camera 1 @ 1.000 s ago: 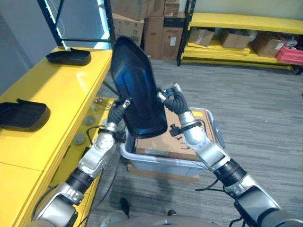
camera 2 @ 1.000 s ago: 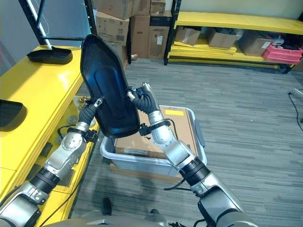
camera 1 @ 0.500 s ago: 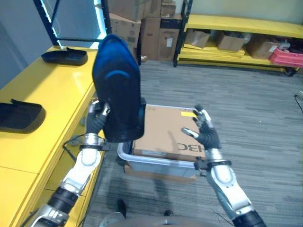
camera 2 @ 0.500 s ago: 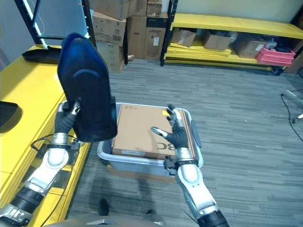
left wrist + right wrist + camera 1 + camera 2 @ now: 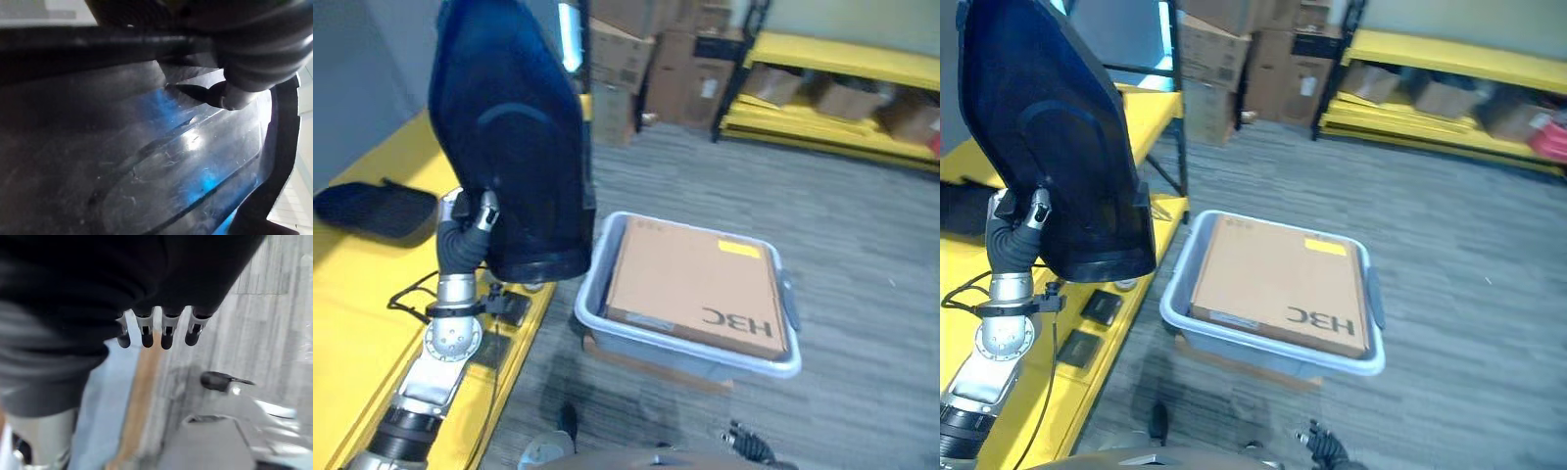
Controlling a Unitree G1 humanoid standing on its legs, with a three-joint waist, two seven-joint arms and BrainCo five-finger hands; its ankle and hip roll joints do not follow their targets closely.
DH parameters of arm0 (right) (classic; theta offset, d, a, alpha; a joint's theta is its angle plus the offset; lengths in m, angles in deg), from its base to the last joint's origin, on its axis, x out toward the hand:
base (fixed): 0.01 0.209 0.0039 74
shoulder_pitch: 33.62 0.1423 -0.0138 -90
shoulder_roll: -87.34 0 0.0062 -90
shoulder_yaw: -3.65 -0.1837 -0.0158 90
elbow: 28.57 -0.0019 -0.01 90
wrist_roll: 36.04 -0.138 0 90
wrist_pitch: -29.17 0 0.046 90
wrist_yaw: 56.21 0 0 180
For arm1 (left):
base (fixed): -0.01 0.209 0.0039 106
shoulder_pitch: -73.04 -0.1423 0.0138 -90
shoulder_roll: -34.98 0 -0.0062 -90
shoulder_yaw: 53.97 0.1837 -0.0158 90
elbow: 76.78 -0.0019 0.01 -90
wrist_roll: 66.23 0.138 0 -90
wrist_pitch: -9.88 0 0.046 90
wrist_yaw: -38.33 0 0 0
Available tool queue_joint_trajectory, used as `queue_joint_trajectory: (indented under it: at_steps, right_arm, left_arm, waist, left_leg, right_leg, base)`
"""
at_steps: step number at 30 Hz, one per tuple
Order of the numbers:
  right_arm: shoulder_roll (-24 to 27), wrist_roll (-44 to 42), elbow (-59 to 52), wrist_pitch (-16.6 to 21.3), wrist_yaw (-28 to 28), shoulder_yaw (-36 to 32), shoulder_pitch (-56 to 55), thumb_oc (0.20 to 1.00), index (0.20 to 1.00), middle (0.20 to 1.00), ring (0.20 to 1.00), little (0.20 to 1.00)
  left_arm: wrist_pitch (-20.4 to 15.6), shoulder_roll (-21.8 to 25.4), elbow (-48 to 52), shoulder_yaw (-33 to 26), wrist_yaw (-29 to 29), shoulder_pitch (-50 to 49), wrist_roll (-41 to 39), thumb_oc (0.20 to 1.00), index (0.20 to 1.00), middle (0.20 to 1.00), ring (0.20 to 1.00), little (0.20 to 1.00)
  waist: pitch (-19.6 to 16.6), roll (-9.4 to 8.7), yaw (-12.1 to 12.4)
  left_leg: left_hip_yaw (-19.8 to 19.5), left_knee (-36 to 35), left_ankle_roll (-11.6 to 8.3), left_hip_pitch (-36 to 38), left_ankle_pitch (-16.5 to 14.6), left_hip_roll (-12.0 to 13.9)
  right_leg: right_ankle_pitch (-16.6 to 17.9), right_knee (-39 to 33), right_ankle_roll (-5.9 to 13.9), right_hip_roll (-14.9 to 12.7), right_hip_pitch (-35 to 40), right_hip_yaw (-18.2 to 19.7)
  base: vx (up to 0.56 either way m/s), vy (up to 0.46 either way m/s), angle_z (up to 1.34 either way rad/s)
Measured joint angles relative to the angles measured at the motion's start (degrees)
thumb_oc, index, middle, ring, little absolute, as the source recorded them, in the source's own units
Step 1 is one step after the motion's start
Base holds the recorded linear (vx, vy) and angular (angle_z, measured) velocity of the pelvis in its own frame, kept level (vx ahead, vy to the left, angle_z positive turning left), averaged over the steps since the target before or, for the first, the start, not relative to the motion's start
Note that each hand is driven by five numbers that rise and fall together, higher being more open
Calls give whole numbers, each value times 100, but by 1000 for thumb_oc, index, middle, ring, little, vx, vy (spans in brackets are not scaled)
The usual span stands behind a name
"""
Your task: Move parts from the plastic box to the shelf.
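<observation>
Right hand (image 5: 156, 330) has let go since half second ago, now hangs low with fingers straight, holding nothing. Left hand (image 5: 470, 217) alone clamps black part (image 5: 514, 157), upright, swung over yellow shelf (image 5: 352, 294) edge, clear of plastic box (image 5: 690, 343). Another part (image 5: 377, 208) lies on shelf. Placement likely next.
</observation>
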Motion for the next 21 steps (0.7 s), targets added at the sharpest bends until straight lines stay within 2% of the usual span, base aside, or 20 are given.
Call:
queue_joint_trajectory:
  at_steps: [1,2,3,5,6,7,8,9,10,11,12,13,14,15,16,17,18,19,20,21]
  right_arm:
    - [-52,-142,447,-208,-161,16,28,1000,1000,1000,1000,1000]
    - [-49,-158,562,-312,-201,70,191,1000,1000,1000,1000,1000]
    - [-58,-236,907,-373,-232,59,444,1000,1000,1000,1000,1000]
    - [-121,-259,1242,-525,-325,-19,738,1000,1000,1000,1000,1000]
    - [-151,-225,1411,-613,-432,-69,922,1000,1000,1000,1000,1000]
    - [-70,-102,1623,-832,-606,-71,1100,1000,1000,1000,1000,1000]
    - [-17,257,1742,-1015,-662,137,1167,1000,1000,1000,1000,1000]
    - [-86,298,1776,-1130,-653,299,1186,1000,1000,1000,1000,1000]
    - [-147,253,1776,-1191,-640,273,1205,1000,1000,1000,1000,1000]
    - [-123,200,1777,-1281,-628,221,1271,1000,1000,1000,1000,1000]
    - [-110,139,1765,-1329,-569,235,1342,1000,1000,1000,1000,1000]
    - [-60,95,1752,-1328,-531,184,1386,1000,1000,1000,1000,1000]
    - [32,-16,1638,-1351,-519,12,1511,1000,1000,1000,1000,1000]
    - [85,-1,1545,-1384,-511,30,1533,1000,1000,1000,1000,1000]
    - [136,20,1543,-1379,-512,31,1575,1000,1000,1000,1000,1000]
    - [265,34,1565,-1393,-509,43,1586,1000,1000,1000,1000,1000]
    - [385,171,1616,-1407,-509,61,1577,1000,1000,1000,1000,1000]
    - [319,238,1725,-1439,-526,66,1652,1000,1000,1000,1000,1000]
    - [220,249,1814,-1474,-539,81,1752,1000,1000,1000,1000,1000]
    - [139,249,1875,-1516,-541,76,1770,1000,1000,1000,1000,1000]
  left_arm:
    - [-15,-231,8,289,-283,400,-134,200,200,200,200,200]
    - [-49,-77,80,239,-294,441,-194,200,200,200,200,200]
    - [-11,44,94,156,-304,461,-216,200,200,200,200,200]
    - [19,176,136,51,-289,433,-259,200,200,200,200,200]
    - [44,238,217,-57,-272,350,-268,200,200,200,200,200]
    - [136,202,378,-145,-273,260,-297,200,200,200,200,200]
    - [174,35,444,-133,-361,248,-314,200,200,200,200,200]
    - [221,-61,418,-126,-498,246,-336,200,200,200,200,200]
    - [286,-144,403,-99,-619,289,-353,200,200,200,200,200]
    - [300,-131,415,-112,-731,277,-394,200,200,200,200,200]
    - [300,-102,387,-150,-766,232,-414,200,200,200,200,200]
    - [304,-70,341,-155,-769,227,-418,200,200,200,200,200]
    - [244,-68,286,-190,-733,135,-417,200,200,200,200,200]
    - [224,-40,263,-189,-698,73,-412,200,200,200,200,200]
    - [224,-37,240,-183,-674,75,-390,200,200,200,200,200]
    - [224,-81,222,-173,-664,97,-351,200,200,200,200,200]
    - [230,-248,210,-169,-627,256,-295,200,200,200,200,200]
    - [230,-273,204,-196,-598,442,-296,200,200,200,200,200]
    - [235,-238,205,-219,-542,566,-307,200,200,200,200,200]
    - [248,-178,204,-241,-498,661,-313,200,200,200,200,200]
  waist:
    - [111,185,-276]
    - [215,201,-199]
    - [240,166,-81]
    - [264,13,159]
    - [283,-85,307]
    - [246,21,489]
    - [370,170,480]
    - [423,171,579]
    - [464,114,514]
    - [568,-6,459]
    - [581,-28,526]
    - [594,-56,526]
    - [598,-62,454]
    - [598,-136,362]
    - [595,-123,234]
    - [547,18,108]
    - [580,239,-72]
    - [604,314,-48]
    - [591,280,13]
    - [548,193,-16]
  left_leg:
    - [-1256,-5,124,-183,211,-58]
    - [-1314,23,58,-286,148,-73]
    - [-1276,11,7,-391,7,-61]
    - [-1061,33,-367,-494,-460,-65]
    - [-878,33,-264,-513,-274,-75]
    - [-607,31,-395,-339,-466,132]
    - [-160,-17,-313,-420,-374,303]
    - [305,-17,-169,-458,-567,352]
    - [722,-2,-168,-519,-838,399]
    - [1192,34,-134,-510,-701,390]
    - [1521,233,-71,-484,-604,487]
    - [1618,498,-113,-408,-599,589]
    - [1627,930,-182,-137,-795,785]
    - [1690,1230,-193,43,-889,809]
    - [1723,1411,-132,228,-968,823]
    - [1753,1426,-17,410,-894,837]
    - [1650,1011,-56,585,-889,716]
    - [1568,806,1,537,-810,710]
    - [1540,601,104,465,-629,643]
    - [1472,347,174,435,-478,507]
  right_leg:
    - [-713,501,-577,352,-70,771]
    - [-815,419,-546,537,-180,1095]
    - [-737,573,-507,634,-296,1153]
    - [-649,410,-646,494,-269,865]
    - [-526,260,-633,405,-223,706]
    - [-424,87,-550,488,-81,471]
    - [-377,97,-457,555,90,28]
    - [-384,119,-448,569,149,-263]
    - [-375,141,-463,475,161,-626]
    - [-473,190,-482,203,184,-722]
    - [-472,158,-446,140,236,-782]
    - [-471,157,-406,69,289,-819]
    - [-450,260,-362,-170,379,-916]
    - [-438,294,-330,-342,440,-978]
    - [-436,368,-283,-508,517,-1022]
    - [-479,641,-212,-603,469,-1048]
    - [-855,1380,-76,-758,44,-915]
    - [-983,1154,-85,-489,-163,-826]
    - [-794,591,-267,-254,-283,-764]
    - [-318,32,-441,-89,-285,-670]
  base:
    - [-9,-183,306]
    - [-25,-216,347]
    - [-44,-134,149]
    - [-50,-126,78]
    - [-81,-147,70]
    - [-139,-108,133]
    - [-131,-80,148]
    - [-134,12,164]
    - [-111,76,156]
    - [-119,86,138]
    - [-164,192,92]
    - [-145,285,29]
    - [-171,341,22]
    - [-99,257,29]
    - [-88,164,42]
    - [-107,264,80]
    - [-117,338,79]
    - [-98,334,68]
    - [-72,320,54]
    - [-55,291,87]
